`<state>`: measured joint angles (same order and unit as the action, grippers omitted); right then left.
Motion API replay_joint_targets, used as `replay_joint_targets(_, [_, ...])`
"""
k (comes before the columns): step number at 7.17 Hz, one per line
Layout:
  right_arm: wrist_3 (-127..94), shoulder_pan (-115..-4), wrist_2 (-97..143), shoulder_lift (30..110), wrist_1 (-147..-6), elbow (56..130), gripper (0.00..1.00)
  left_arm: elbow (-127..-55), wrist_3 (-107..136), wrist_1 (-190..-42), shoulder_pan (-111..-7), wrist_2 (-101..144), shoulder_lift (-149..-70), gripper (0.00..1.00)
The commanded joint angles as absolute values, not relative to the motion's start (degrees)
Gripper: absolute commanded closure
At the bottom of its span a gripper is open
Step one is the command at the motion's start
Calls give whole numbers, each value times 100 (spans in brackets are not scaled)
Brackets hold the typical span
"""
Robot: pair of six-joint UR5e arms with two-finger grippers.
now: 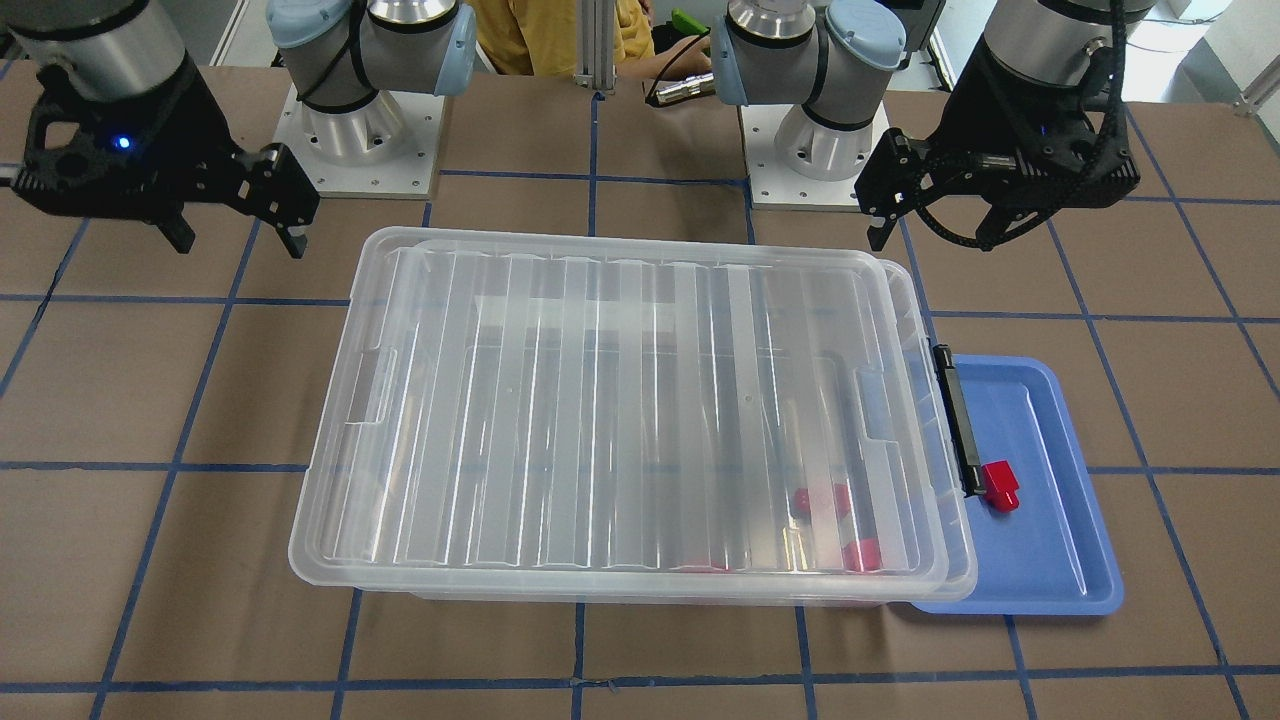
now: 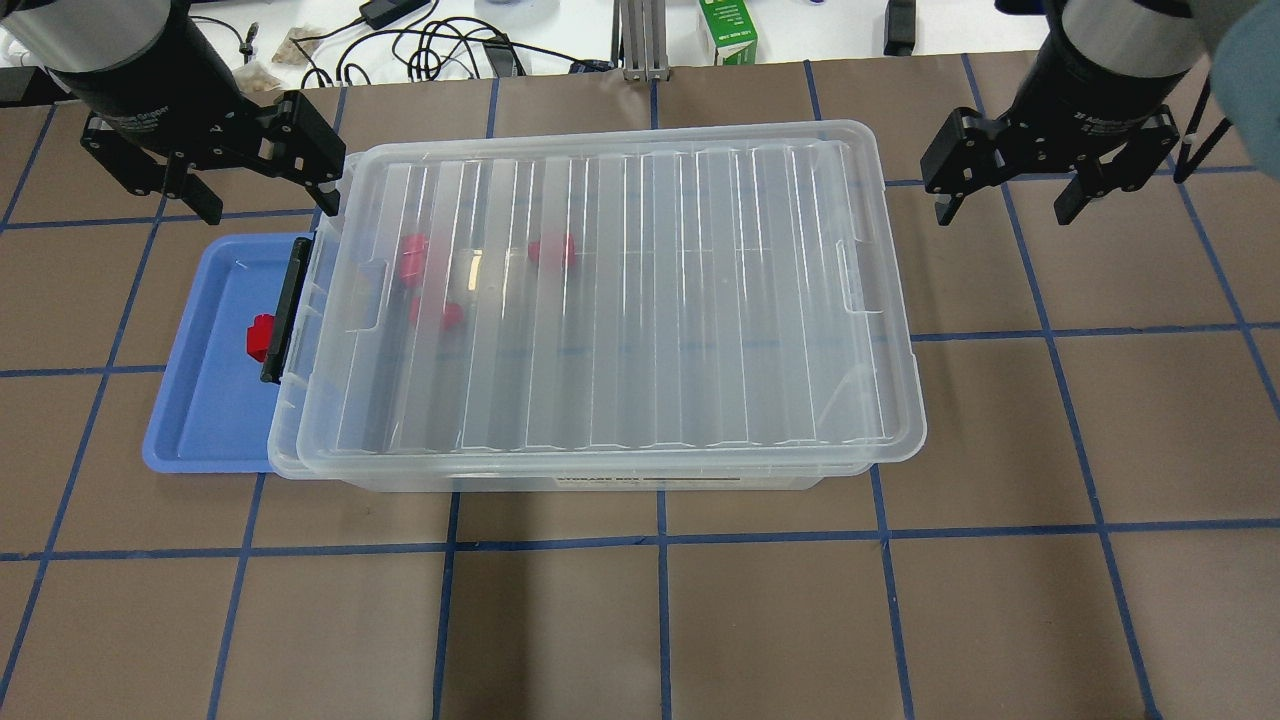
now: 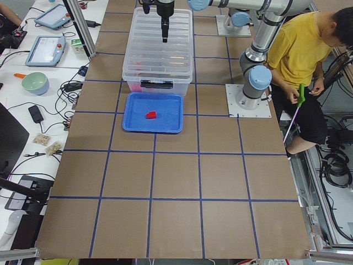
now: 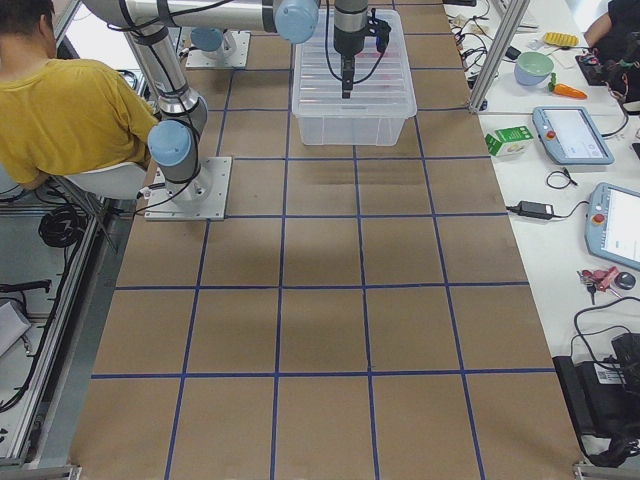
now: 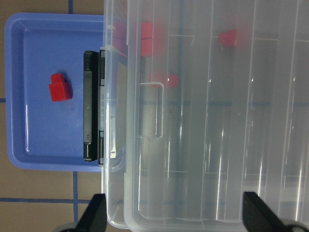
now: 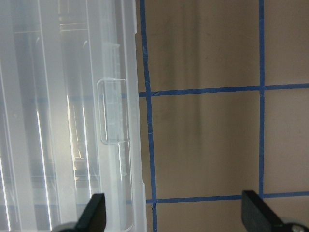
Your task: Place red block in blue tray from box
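Note:
One red block (image 1: 1000,485) lies in the blue tray (image 1: 1050,560), next to the box's black latch (image 1: 955,420). It also shows in the overhead view (image 2: 260,337) and the left wrist view (image 5: 59,88). The clear box (image 2: 620,300) has its ribbed lid on, slightly skewed. Three more red blocks (image 2: 412,255) (image 2: 552,250) (image 2: 445,315) show through the lid at the latch end. My left gripper (image 2: 265,205) is open and empty, above the table behind the tray. My right gripper (image 2: 1005,212) is open and empty, beyond the box's other end.
The blue tray (image 2: 200,420) sits partly under the box's latch end. Robot bases (image 1: 360,140) (image 1: 810,150) stand behind the box. An operator in yellow (image 1: 560,35) sits behind them. A green carton (image 2: 727,30) and cables (image 2: 430,40) lie past the table's near edge.

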<state>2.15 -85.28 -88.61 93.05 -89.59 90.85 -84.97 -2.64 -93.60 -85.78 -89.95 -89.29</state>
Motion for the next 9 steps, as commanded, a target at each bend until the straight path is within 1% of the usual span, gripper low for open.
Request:
replay_joint_targets(1, [211,-8595,-8788,9448,-8607,9236,0,-8499,-264,-9360,-8578,-9000,-8930,0])
replay_joint_targets(3, [202,-8666,-8814,9422,-8587,9298,0,-8508,-264,-9360,-8578,-9026,-8938,0])
replay_joint_targets(4, [150,-8666,-8815,9422,-8709,9525,0,-8499,-264,-9352,-8578,-9061,-8982,0])
replay_joint_targets(5, [-77,-8666,-8868,9422,-8806,9588,0,-8499,-264,-9352,-8578,-9062,-8991,0])
replay_joint_targets(9, [-229,-8666,-8956,9457,-8815,9571,0,-8499,-272,-9229,-8613,-9053,-9009,0])
